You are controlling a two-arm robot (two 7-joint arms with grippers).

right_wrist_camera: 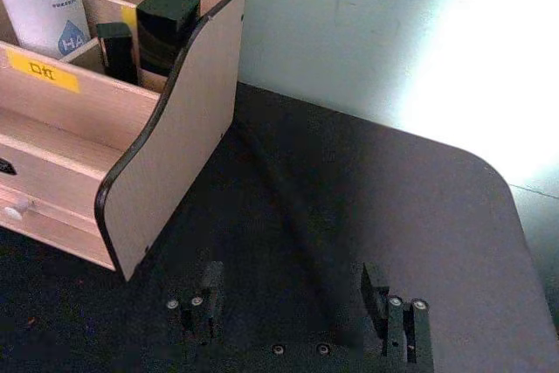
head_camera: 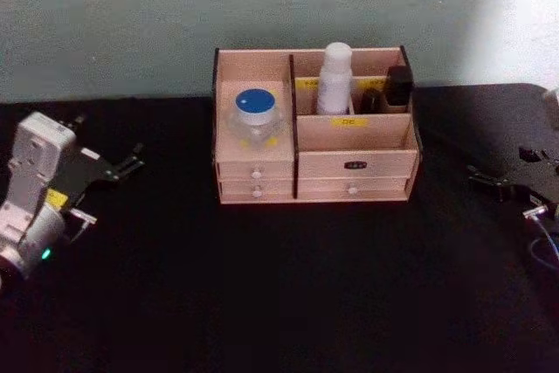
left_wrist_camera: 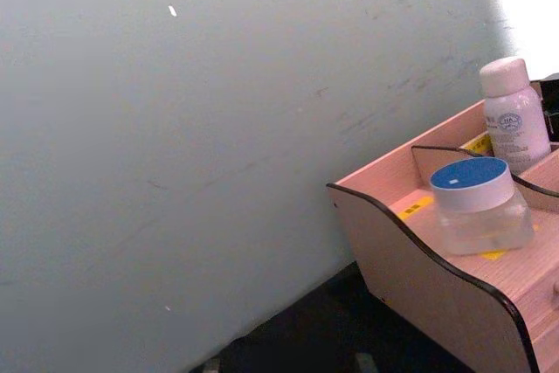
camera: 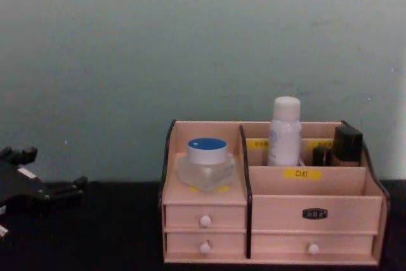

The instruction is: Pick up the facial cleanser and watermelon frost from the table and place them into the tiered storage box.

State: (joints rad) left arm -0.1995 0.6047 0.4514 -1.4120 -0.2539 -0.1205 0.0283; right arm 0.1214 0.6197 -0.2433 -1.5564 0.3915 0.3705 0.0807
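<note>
The tiered storage box (head_camera: 354, 163) stands at the back middle of the black table. The facial cleanser (head_camera: 334, 76), a white bottle, stands upright in its rear middle compartment, also seen in the chest view (camera: 285, 131). The watermelon frost (head_camera: 254, 115), a clear jar with a blue lid, rests on the box's left tier (camera: 206, 163). My left gripper (head_camera: 109, 189) hovers open and empty, well left of the box. My right gripper (right_wrist_camera: 297, 303) is open and empty over the table to the box's right, also seen in the head view (head_camera: 500, 172).
Small dark bottles (head_camera: 397, 85) fill the box's rear right compartment beside the cleanser. A pale wall rises directly behind the box. The table's rounded right corner (right_wrist_camera: 489, 181) lies close beyond the right gripper. Black tabletop stretches in front of the box.
</note>
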